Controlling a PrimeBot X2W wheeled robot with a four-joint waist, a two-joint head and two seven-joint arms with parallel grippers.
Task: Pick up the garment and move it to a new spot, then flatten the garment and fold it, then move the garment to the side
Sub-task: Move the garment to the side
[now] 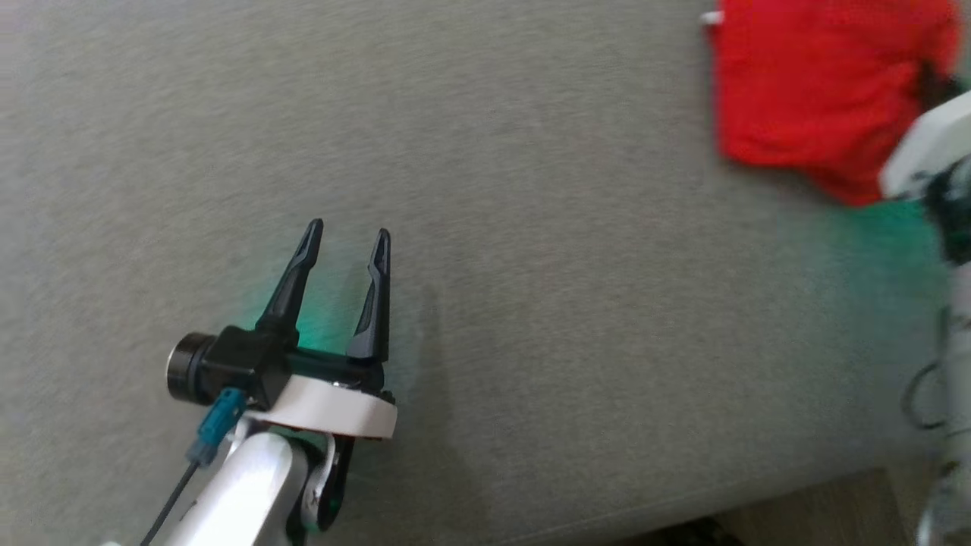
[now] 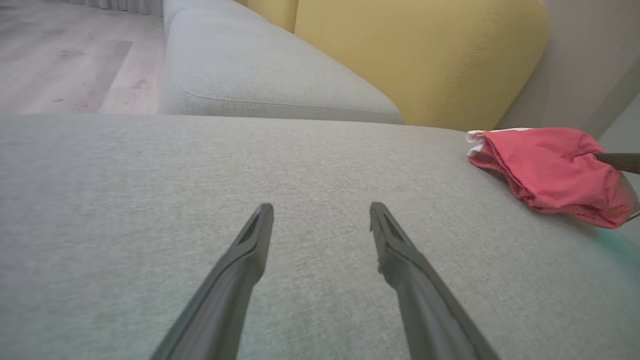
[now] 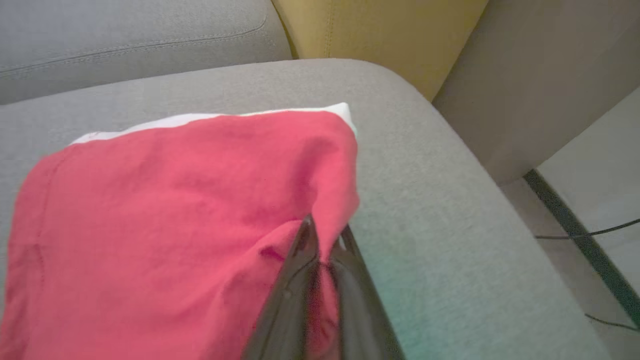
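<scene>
Right fingers (image 3: 287,310) pinching garment (image 3: 150,225), forearm (image 1: 929,140) cropped, blurred

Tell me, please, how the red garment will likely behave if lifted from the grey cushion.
Probably floppy: the red garment puckers where the right gripper pinches it, so it should drape and its folds may fall open. Likely light: thin cloth. On the grey cushion it would probably drag, not slide.

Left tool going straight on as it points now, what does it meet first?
Left tool: likely the gray seat cushion itself, depth unclear; the red garment lies off its line.
</scene>
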